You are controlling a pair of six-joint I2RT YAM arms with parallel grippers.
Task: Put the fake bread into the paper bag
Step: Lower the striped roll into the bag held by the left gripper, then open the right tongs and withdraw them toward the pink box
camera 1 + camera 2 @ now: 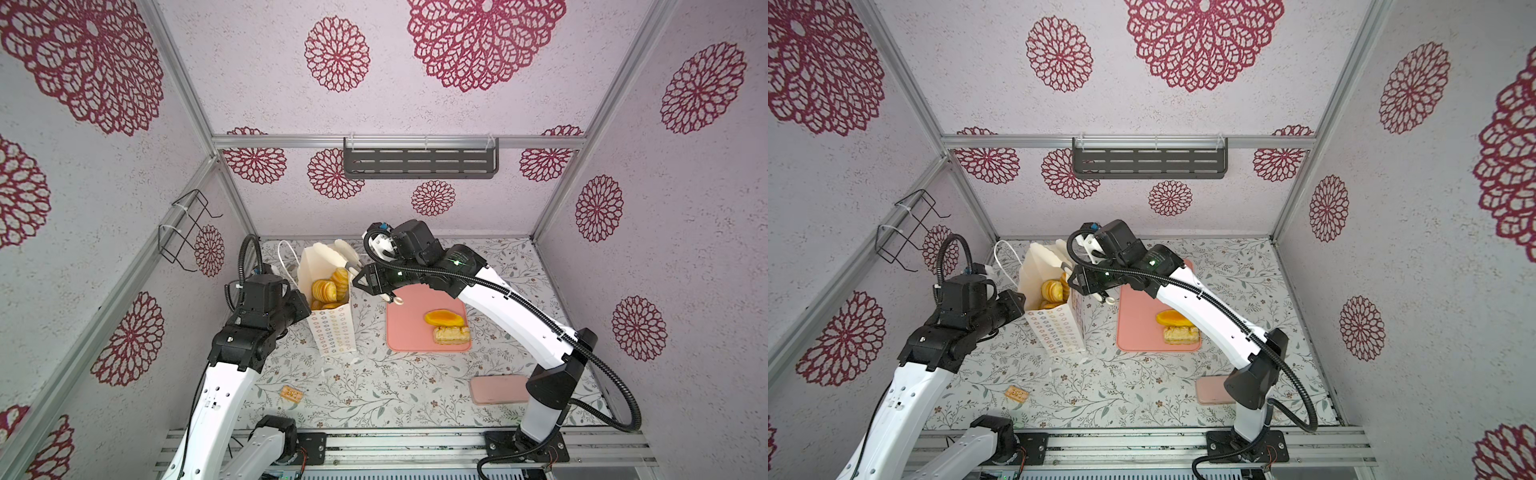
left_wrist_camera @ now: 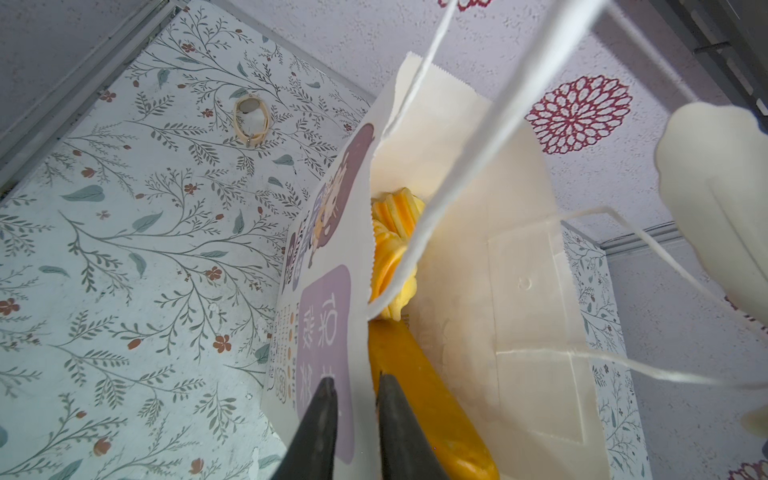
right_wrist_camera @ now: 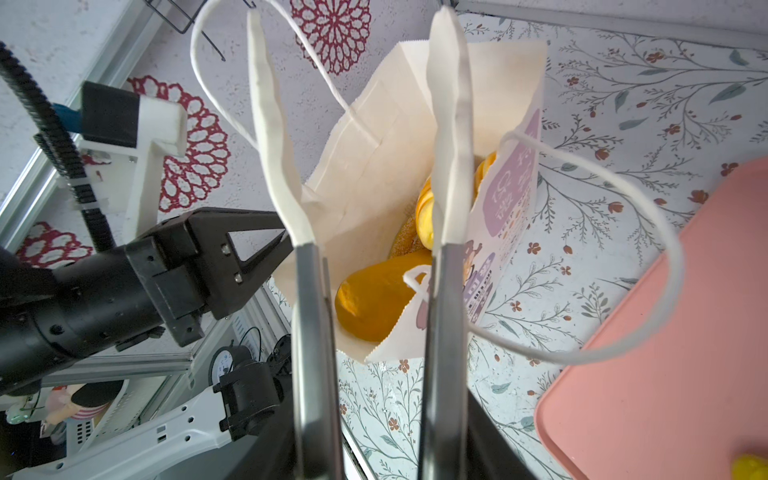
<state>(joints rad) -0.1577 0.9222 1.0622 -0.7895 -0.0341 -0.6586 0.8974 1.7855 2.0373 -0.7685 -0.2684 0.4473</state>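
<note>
Left wrist view: left gripper (image 2: pixel 356 382) pinching rim of paper bag (image 2: pixel 453 166). Right wrist view: right gripper (image 3: pixel 351 25) holding parted, empty tongs over its mouth, above fake bread (image 3: pixel 374 299).

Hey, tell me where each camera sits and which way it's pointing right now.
Both top views: high over the arm bases, looking down on the table; left arm and right arm show.
Left wrist: faces along the left pincer into the paper bag; dark fingers show.
Right wrist: above the bag's mouth, looking down; white-tipped tongs and left pincer show.
Shared: both wrist views see fake bread in the bag.
</note>
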